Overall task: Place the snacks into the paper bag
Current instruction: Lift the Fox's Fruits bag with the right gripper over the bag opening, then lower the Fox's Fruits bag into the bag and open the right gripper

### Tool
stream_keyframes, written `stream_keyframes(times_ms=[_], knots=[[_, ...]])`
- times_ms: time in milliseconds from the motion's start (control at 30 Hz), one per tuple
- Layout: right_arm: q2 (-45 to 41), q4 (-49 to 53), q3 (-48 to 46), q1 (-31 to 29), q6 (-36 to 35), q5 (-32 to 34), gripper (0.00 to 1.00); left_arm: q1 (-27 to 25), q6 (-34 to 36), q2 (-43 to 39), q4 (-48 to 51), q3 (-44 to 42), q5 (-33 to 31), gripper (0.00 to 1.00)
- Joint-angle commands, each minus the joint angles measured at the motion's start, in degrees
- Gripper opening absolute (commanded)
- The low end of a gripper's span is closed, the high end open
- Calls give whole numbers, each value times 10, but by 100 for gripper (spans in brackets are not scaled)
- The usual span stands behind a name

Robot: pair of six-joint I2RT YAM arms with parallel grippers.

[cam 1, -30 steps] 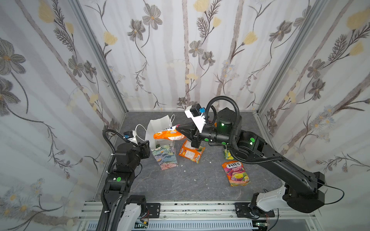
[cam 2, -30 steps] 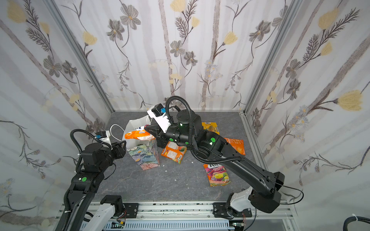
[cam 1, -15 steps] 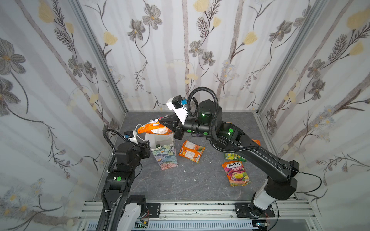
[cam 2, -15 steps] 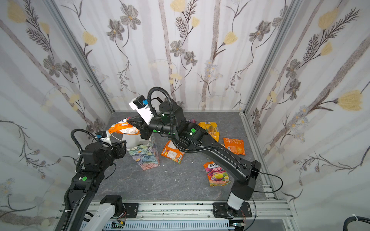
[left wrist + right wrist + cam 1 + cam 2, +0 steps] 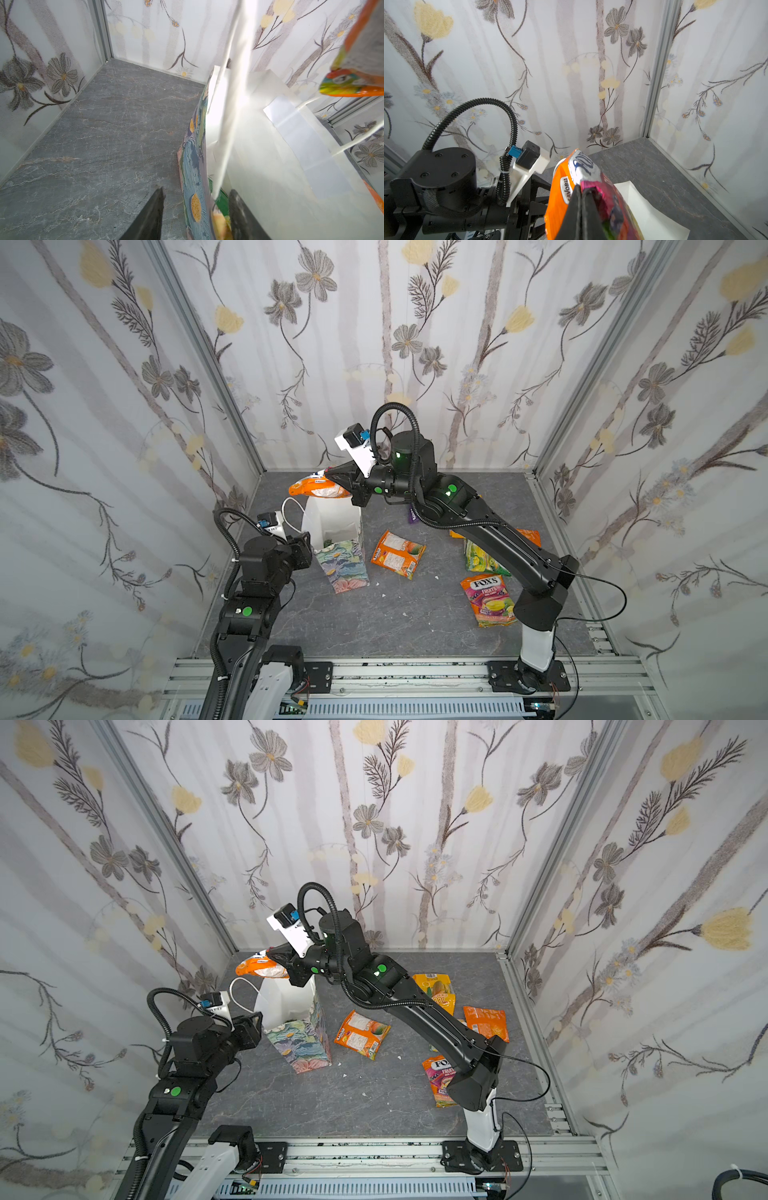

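Clock bearings are read from the tabletop's centre in both top views, with 12 o'clock at the back wall.

Nearest to me, at 4 o'clock, the FOX'S packet lies flat on the tabletop, close beside the right arm's elbow.

At 9 o'clock the left hand straddles the near wall of the paper bag, with one finger outside and the other inside. A strip of tabletop shows between the outer finger and the paper, so I cannot tell whether the hand presses the wall.

The bag stands upright between 9 and 10 o'clock, mouth open and white within. Something green shows low inside it.

Toward the centre, an orange-and-white packet lies flat, near the bag but apart from it. At 3 o'clock a green-and-yellow packet lies partly under the right arm.

Farther back, the right hand, its fingers pressed together, pinches the held orange packet by one end, above the far rim of the bag's mouth.

Beyond, around 2 o'clock, a yellow packet and a flat orange packet lie on the tabletop.
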State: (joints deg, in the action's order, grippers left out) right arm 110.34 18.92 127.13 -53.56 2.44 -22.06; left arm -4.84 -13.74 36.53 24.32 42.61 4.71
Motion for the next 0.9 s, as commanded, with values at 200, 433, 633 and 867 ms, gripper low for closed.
stream_keyframes(times_ms=[200, 433, 633, 867], knots=[[27, 21, 13, 9, -52, 8, 0, 0, 1, 3, -5, -2, -1, 50], [38, 73, 26, 17, -111, 14, 0, 0, 1, 4, -5, -2, -2, 50], [53, 124, 56, 9, -150, 37, 0, 0, 1, 4, -5, -2, -3, 50], [50, 183, 56, -1, -197, 109, 0, 0, 1, 6, -5, -2, -3, 50]])
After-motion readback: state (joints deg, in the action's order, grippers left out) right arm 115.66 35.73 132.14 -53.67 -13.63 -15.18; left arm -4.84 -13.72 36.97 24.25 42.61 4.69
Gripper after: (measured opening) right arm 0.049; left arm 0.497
